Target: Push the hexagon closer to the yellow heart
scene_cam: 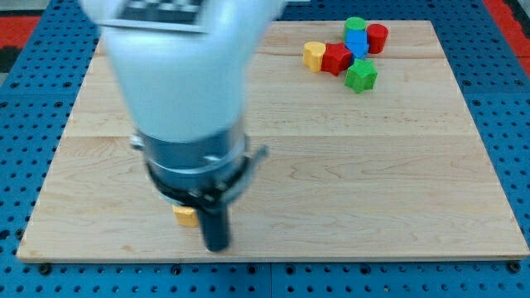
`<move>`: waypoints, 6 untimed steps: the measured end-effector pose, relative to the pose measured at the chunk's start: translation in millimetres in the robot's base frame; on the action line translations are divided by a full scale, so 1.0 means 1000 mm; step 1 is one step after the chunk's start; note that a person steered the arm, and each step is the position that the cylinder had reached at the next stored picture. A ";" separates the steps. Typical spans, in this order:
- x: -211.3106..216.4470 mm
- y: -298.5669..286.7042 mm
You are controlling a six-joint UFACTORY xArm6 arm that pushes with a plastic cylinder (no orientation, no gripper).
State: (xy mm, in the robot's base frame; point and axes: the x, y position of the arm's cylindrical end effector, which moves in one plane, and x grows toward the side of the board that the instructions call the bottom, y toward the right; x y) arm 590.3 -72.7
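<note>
Jaws we have none, so nothing is held: our tip stands just below-right of a half-hidden yellow block, probably the hexagon, and must round its left side before pushing toward the distant yellow heart.

Most of the desk lies open for passage, the only obstacles being a tight cluster at the view's top right and a yellow block touching my tip.
</note>
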 end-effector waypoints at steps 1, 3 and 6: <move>-0.061 -0.016; -0.031 -0.073; -0.127 -0.097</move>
State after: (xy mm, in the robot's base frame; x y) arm 463.6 -170.2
